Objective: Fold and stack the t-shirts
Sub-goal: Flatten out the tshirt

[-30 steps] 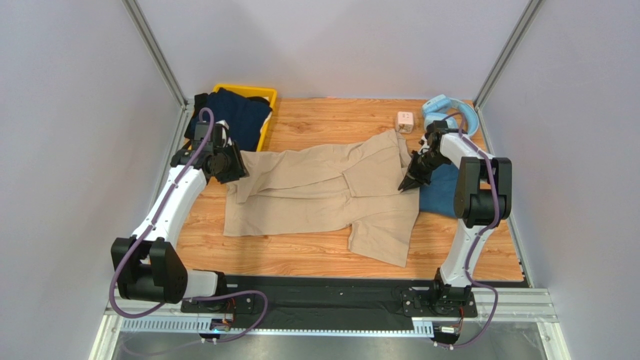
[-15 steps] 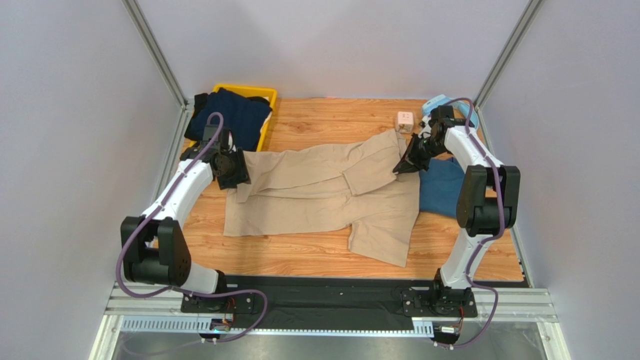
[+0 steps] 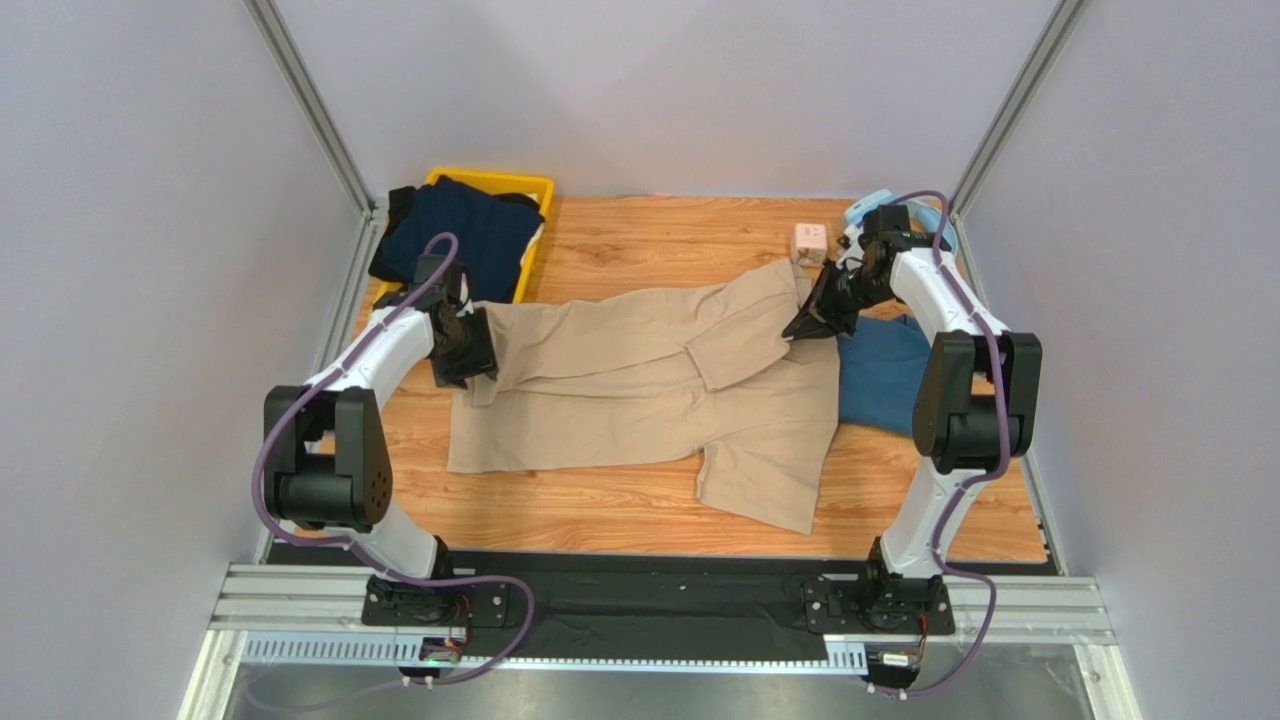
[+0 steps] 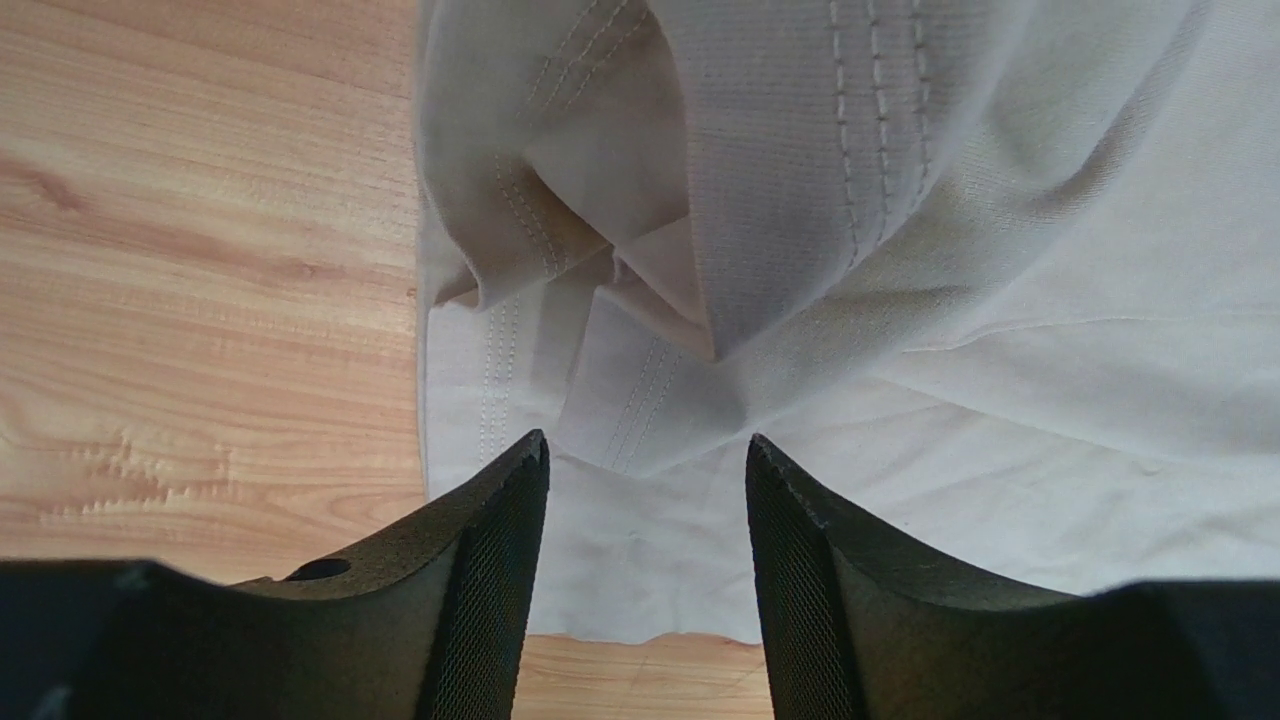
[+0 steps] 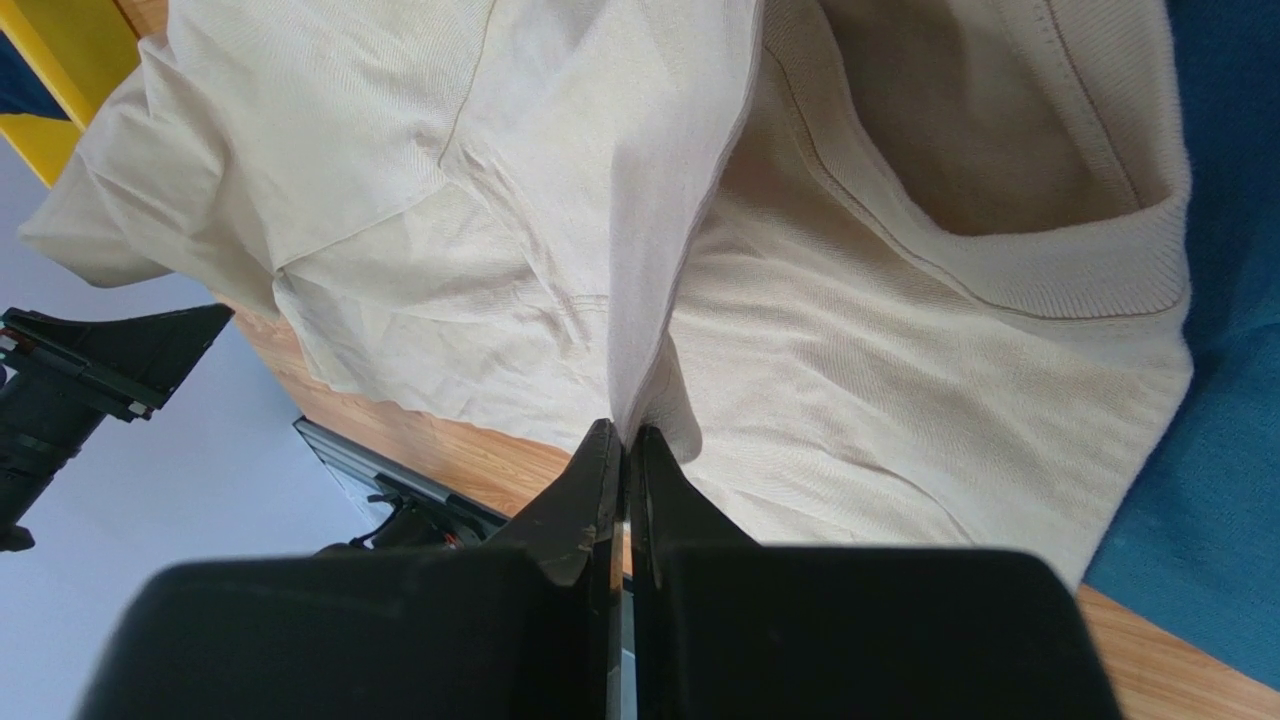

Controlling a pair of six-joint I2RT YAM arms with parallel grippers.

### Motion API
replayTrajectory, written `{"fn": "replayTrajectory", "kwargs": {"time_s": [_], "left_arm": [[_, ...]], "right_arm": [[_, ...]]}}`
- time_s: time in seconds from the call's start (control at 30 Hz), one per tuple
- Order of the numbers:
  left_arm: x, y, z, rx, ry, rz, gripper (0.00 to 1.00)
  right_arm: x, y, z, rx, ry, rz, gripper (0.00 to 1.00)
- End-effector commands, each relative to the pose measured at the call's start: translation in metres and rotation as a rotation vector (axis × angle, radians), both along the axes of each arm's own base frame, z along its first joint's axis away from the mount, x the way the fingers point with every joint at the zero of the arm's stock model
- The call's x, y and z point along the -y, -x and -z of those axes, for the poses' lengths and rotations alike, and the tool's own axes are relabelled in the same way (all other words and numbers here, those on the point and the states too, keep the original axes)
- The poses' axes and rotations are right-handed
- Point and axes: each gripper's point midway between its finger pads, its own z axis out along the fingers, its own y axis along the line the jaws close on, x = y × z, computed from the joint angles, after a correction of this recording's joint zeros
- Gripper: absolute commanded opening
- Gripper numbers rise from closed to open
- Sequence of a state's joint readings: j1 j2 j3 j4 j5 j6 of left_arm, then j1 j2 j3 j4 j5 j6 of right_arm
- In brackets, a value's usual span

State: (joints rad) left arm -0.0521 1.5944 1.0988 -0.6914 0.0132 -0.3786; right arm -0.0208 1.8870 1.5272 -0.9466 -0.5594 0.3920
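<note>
The large beige t-shirt (image 3: 661,383) lies spread across the middle of the table, partly folded. My left gripper (image 3: 478,365) is open over its bunched left hem (image 4: 631,300), holding nothing. My right gripper (image 3: 801,326) is shut on a fold of the beige shirt (image 5: 661,300) near its ribbed neck (image 5: 1052,270) and holds that fold raised. The teal-blue t-shirt (image 3: 884,375) lies under the beige shirt's right edge; it also shows in the right wrist view (image 5: 1217,375). The dark navy t-shirt (image 3: 463,228) lies heaped in the yellow bin (image 3: 534,255).
Light-blue headphones (image 3: 917,228) and a small white cube (image 3: 812,240) sit at the back right corner. The yellow bin stands at the back left. Bare wood shows along the front of the table (image 3: 601,510).
My left gripper has moved down over the shirt's left edge. My right gripper has lifted its pinched fold back toward the far edge of the table.
</note>
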Motion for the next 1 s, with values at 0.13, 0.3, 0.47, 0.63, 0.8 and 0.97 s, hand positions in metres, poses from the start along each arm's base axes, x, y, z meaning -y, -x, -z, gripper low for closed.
{"fn": "replayTrajectory", "kwargs": {"time_s": [0.13, 0.3, 0.47, 0.63, 0.8, 0.97], "left_arm": [[0.003, -0.001, 0.011, 0.018, 0.016, 0.026, 0.58], [0.004, 0.001, 0.021, -0.013, 0.025, 0.027, 0.58], [0.006, 0.001, 0.029, -0.026, 0.035, 0.027, 0.57], [0.010, 0.002, 0.040, -0.055, 0.055, 0.033, 0.56], [0.011, 0.004, 0.047, -0.068, 0.058, 0.037, 0.56], [0.010, 0.009, 0.058, -0.101, 0.056, 0.038, 0.47]], "right_arm": [[-0.006, -0.007, -0.026, 0.055, -0.040, -0.002, 0.00], [-0.007, -0.011, -0.029, 0.057, -0.047, -0.005, 0.00], [-0.007, -0.013, -0.032, 0.058, -0.045, -0.009, 0.00], [-0.007, -0.014, -0.033, 0.059, -0.048, -0.011, 0.00], [-0.008, -0.015, -0.034, 0.057, -0.052, -0.009, 0.00], [-0.007, -0.015, -0.032, 0.054, -0.050, -0.006, 0.00]]}}
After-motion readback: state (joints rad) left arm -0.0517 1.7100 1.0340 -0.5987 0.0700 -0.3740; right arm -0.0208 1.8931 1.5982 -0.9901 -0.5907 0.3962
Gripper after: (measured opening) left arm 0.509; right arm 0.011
